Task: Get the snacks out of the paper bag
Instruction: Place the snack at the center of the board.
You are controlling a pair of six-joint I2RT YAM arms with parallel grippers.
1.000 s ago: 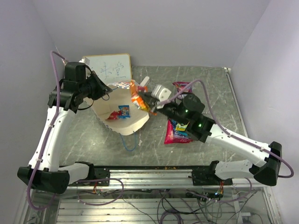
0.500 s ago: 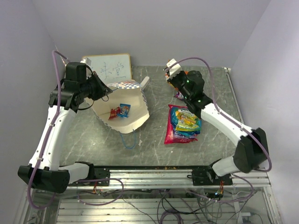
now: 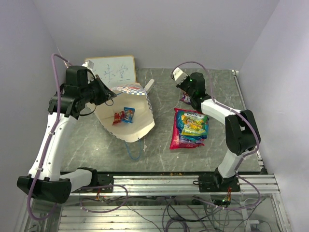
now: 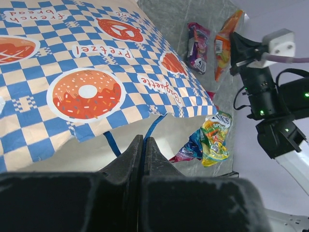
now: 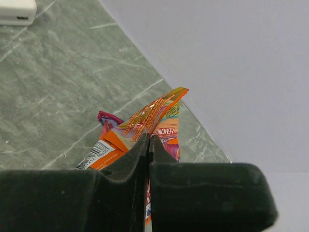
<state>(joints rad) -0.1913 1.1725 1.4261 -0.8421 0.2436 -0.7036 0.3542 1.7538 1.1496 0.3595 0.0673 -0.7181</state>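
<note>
Grey marble surface (image 3: 96,145). Left gripper (image 4: 143,140) pinched closed on paper bag (image 4: 96,72) handle. Right gripper (image 5: 148,140) clamped on orange packet (image 5: 154,116). Packet pile (image 3: 192,126) just nearside of right gripper.

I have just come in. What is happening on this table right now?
Snacks are being taken out of a paper bag. The left gripper is shut on the bag's handle and holds it open. The right gripper pinches an orange packet over the far right part of the table, near a purple packet. A pile of packets already lies on the table to the right of the bag. Two small packets are left inside.
</note>
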